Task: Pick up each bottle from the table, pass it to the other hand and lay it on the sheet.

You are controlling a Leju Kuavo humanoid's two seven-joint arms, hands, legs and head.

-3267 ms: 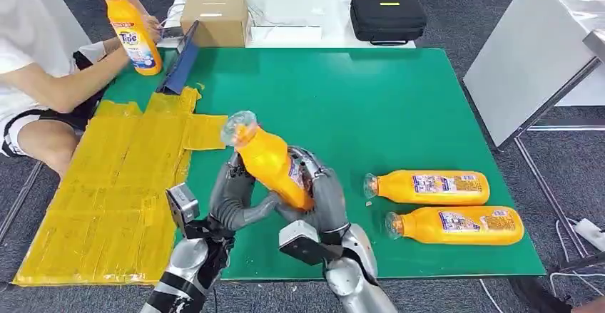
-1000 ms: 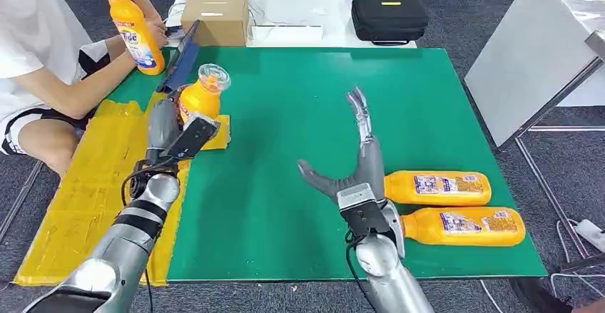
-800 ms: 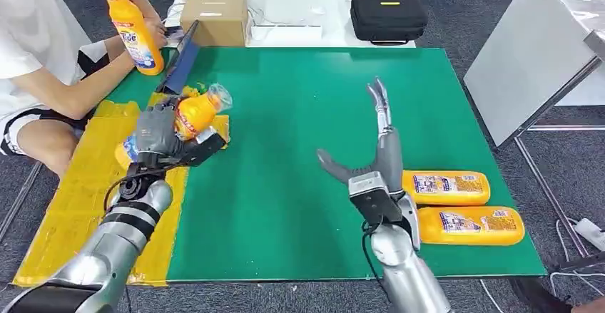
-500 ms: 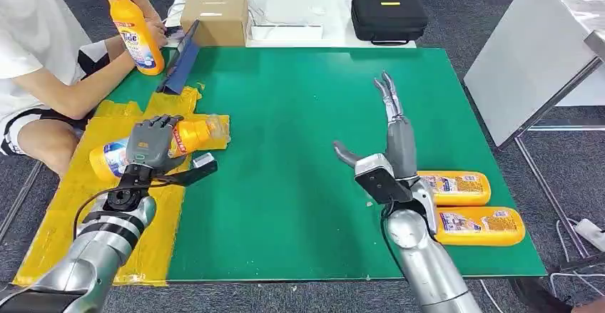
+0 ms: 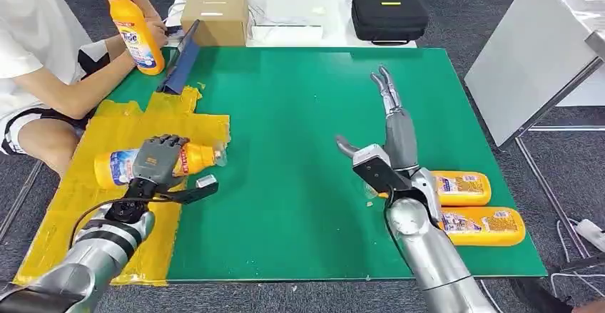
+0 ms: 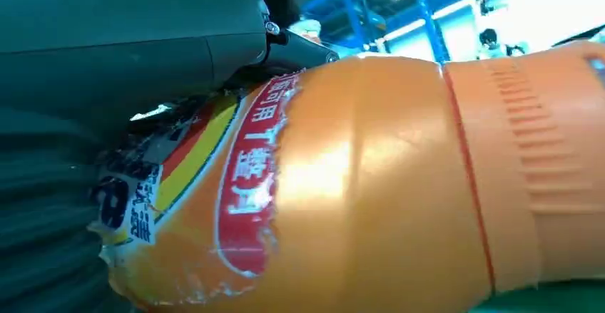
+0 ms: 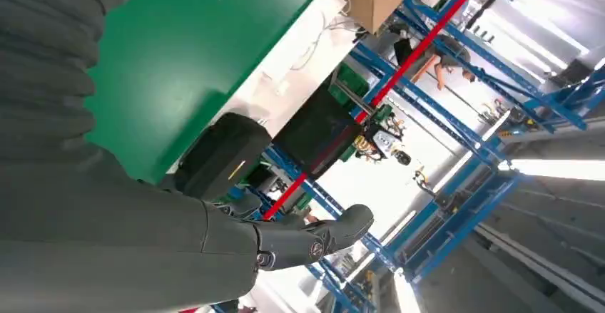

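The left hand point(image 5: 158, 162) has brought the bottle point(image 5: 146, 165) down from upright near the sheet's far edge about a sec ago to flat on its side on the yellow sheet point(image 5: 85, 206) now, cap end pointing toward the green mat point(image 5: 300, 106). Fingers are draped over the bottle's middle w/ the thumb out underneath toward the mat, so it's gripped, not let go yet. Meanwhile the right hand point(image 5: 391, 131) has swung back to the right side & hangs above the mat w/ fingers straight and apart, holding nothing, just by the two bottles left point(image 5: 467, 188) lying side by side near the mat's right edge. My read: this bottle's lay-down is all but done, only the release is left, then the right hand has two more to pick up & pass over. Writing: in the left wrist view the held bottle's label shows a red band w/ white Chinese characters I can't fully make out, plus a torn, scuffed patch at the label's edge. A person point(image 5: 36, 56) sitting at the table's left has another orange bottle point(image 5: 132, 28) standing upright in front of them; its label reads "Tide". Labels on the two waiting bottles are too small to read. A cardboard box point(image 5: 214, 15) & black case point(image 5: 389, 15) sit on the white table behind; no legible text on either.
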